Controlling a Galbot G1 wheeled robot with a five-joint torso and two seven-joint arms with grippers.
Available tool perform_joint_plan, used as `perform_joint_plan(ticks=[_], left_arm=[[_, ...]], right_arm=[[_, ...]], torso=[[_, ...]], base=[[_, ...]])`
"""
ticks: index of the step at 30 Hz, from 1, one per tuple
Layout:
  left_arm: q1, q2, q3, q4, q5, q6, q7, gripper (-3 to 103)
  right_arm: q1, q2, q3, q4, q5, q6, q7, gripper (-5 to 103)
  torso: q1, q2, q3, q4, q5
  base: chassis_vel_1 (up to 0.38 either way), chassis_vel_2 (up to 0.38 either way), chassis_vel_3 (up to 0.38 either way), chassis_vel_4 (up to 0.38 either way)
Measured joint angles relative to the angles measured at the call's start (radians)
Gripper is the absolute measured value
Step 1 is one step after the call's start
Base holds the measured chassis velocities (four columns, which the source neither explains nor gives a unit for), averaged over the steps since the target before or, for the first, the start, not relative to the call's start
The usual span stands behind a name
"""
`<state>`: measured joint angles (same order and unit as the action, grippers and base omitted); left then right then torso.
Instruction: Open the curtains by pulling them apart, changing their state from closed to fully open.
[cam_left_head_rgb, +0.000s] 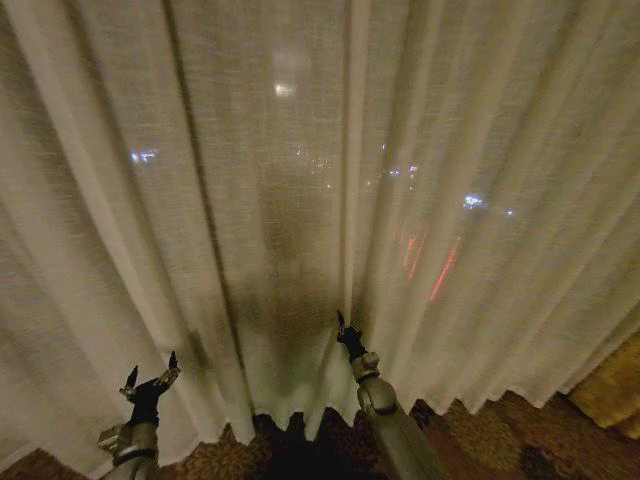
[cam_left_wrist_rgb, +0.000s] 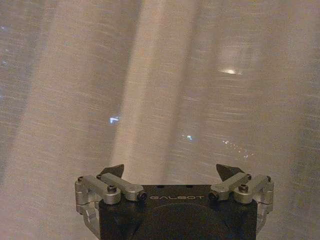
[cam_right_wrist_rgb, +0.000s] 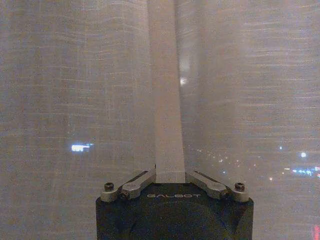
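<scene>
The sheer cream curtains hang closed across the head view, the left panel (cam_left_head_rgb: 200, 200) meeting the right panel (cam_left_head_rgb: 490, 200) at a vertical edge near the middle. My right gripper (cam_left_head_rgb: 343, 328) is raised at that meeting line. In the right wrist view its fingers (cam_right_wrist_rgb: 142, 179) close in on a folded edge band of curtain (cam_right_wrist_rgb: 167, 125), so the right gripper (cam_right_wrist_rgb: 170, 176) is shut on the fabric. My left gripper (cam_left_head_rgb: 151, 373) stands low on the left, open, just in front of the left panel. The left wrist view has that gripper (cam_left_wrist_rgb: 172, 172) with fingers spread and pleated fabric (cam_left_wrist_rgb: 150, 90) beyond.
A dark patterned carpet (cam_left_head_rgb: 470, 440) lies below the wavy hem. A thicker mustard-gold drape (cam_left_head_rgb: 612, 392) hangs at the lower right. City lights glow through the sheer fabric from a dark window behind.
</scene>
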<state>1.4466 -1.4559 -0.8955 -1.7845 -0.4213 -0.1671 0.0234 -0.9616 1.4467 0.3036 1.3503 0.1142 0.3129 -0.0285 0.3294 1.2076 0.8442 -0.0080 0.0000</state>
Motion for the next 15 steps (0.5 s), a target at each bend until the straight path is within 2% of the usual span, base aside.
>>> perform_joint_plan(ticks=[15], left_arm=[[0.000, 0.000, 0.000, 0.000, 0.000, 0.000, 0.000, 100]], right_arm=[[-0.001, 0.003, 0.003, -0.005, 0.000, 0.006, -0.012, 0]], torso=[[0.000, 0.000, 0.000, 0.0001, -0.0001]], base=[[-0.341, -0.348, 0.341, 0.343]])
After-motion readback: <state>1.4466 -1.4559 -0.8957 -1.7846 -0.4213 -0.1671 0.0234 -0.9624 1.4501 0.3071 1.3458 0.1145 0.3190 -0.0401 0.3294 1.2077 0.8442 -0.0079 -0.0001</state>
